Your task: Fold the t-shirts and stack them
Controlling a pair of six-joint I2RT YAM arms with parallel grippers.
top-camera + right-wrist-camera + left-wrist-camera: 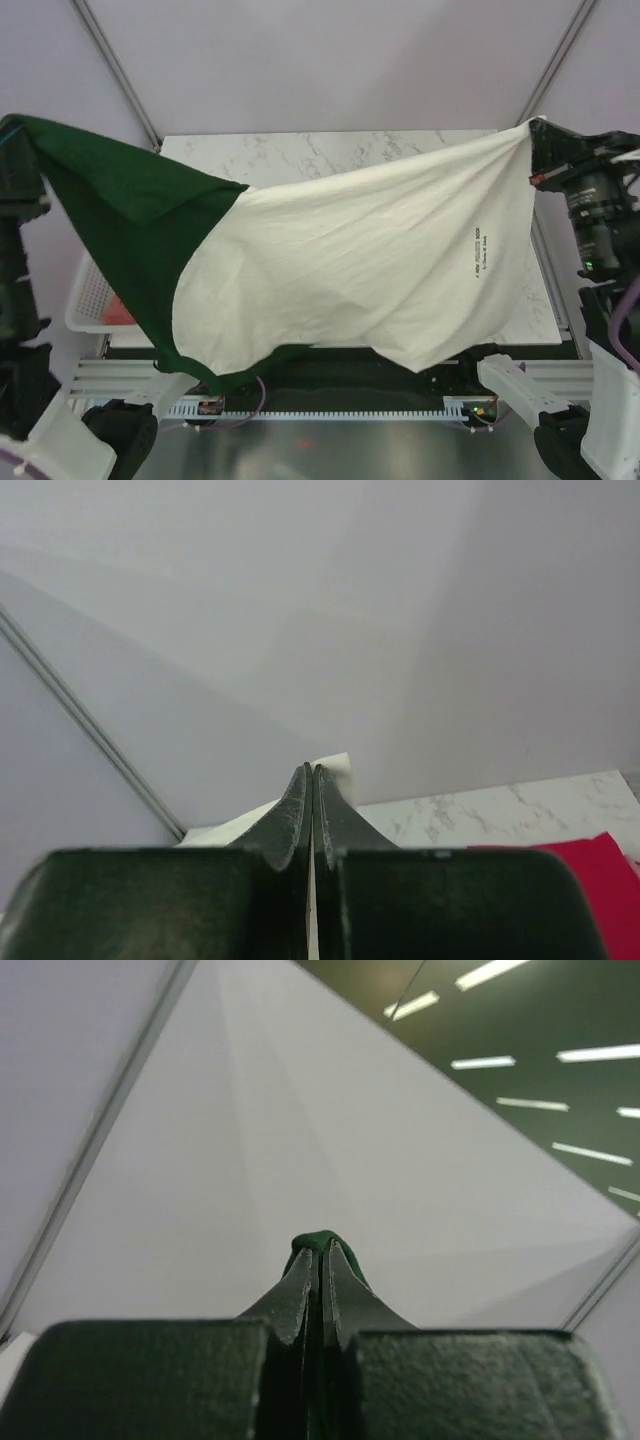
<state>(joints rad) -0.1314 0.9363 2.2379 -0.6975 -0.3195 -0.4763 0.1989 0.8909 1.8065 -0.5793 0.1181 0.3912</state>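
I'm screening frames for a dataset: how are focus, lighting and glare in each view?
Top external: even, soft light, no glare; the cream t-shirt shows its wrinkles clearly. Left wrist: the left gripper is blurred at its near body, and the ceiling light strips are bright white. Right wrist: flat light, the right gripper soft up close, the marble table fairly sharp.

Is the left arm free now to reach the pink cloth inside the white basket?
Probably not yet. The left claw is shut on the green sleeve of the cream t-shirt, raised high, and the hanging shirt hides part of the basket holding the pink cloth. It must let go first.
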